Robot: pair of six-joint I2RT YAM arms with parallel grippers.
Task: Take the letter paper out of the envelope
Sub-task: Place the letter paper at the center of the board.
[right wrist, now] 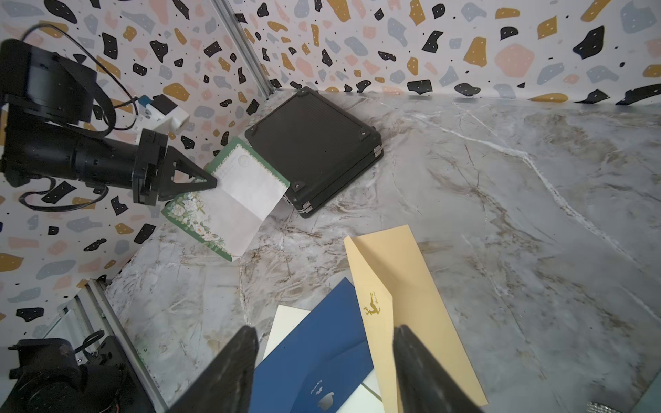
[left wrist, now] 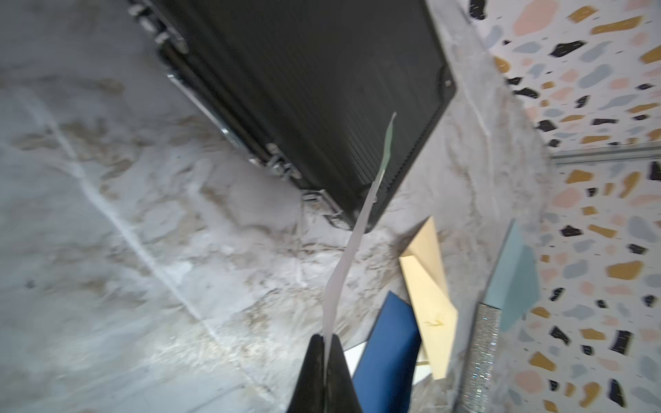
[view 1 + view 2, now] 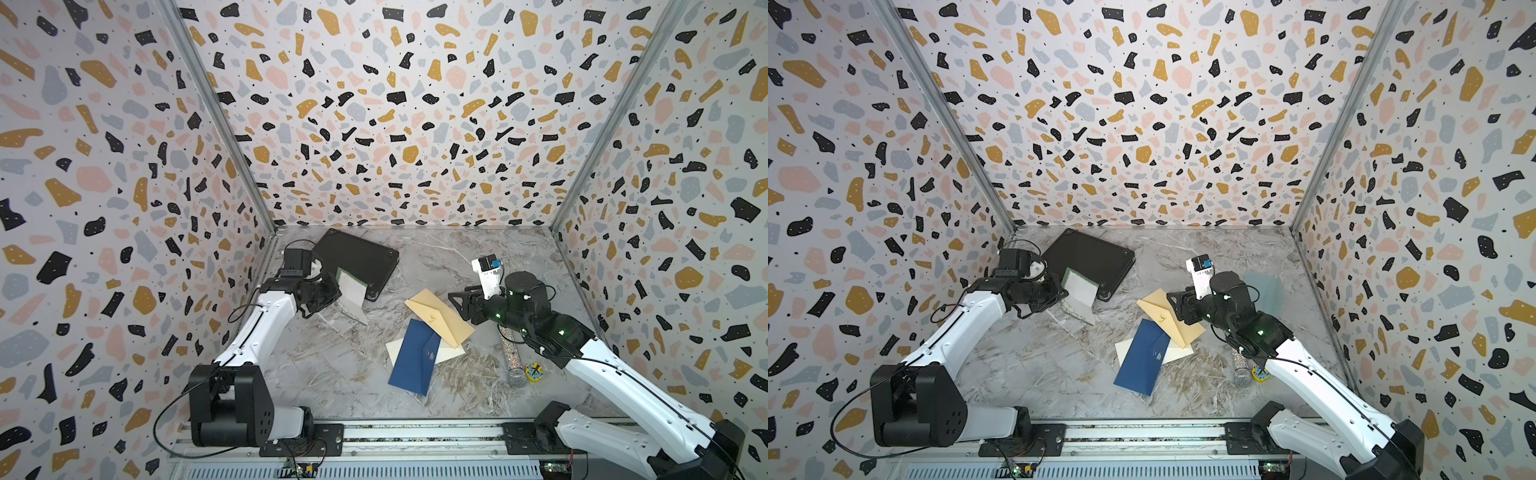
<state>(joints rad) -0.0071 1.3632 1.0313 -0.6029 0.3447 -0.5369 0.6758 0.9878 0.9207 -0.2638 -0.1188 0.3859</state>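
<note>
Letter clear of its envelope: my left fingers [image 1: 214, 183] are clenched on one edge of the white folded letter paper with a green floral border [image 1: 246, 195]. They hold it up off the grey marble-patterned desk [image 3: 332, 374] near the far left corner, just in front of the flat black ribbed case [image 3: 357, 257]. The sheet hangs free with no envelope around it, so I judge the main step, drawing it out, to be done.

My right fingers [image 3: 456, 306] are released and empty, jaws well apart. They hover over the long tan paper envelope with a small gold emblem [image 1: 404, 286], which lies with its flap open around the middle of the desk, toward the right edge. I cannot tell whether this is the envelope the letter came from.

A dark blue paper envelope [image 3: 415, 357], flap also open, overlaps the tan one's near end and rests on a cream-white sheet [image 3: 394, 348]. I cannot tell whether that sheet is a second letter or another envelope. A glittery silver microphone [image 3: 513, 361] lies near the right edge.

As I read it, what remains is small: lower the letter onto bare desk, away from the case and the envelopes, and let go.
</note>
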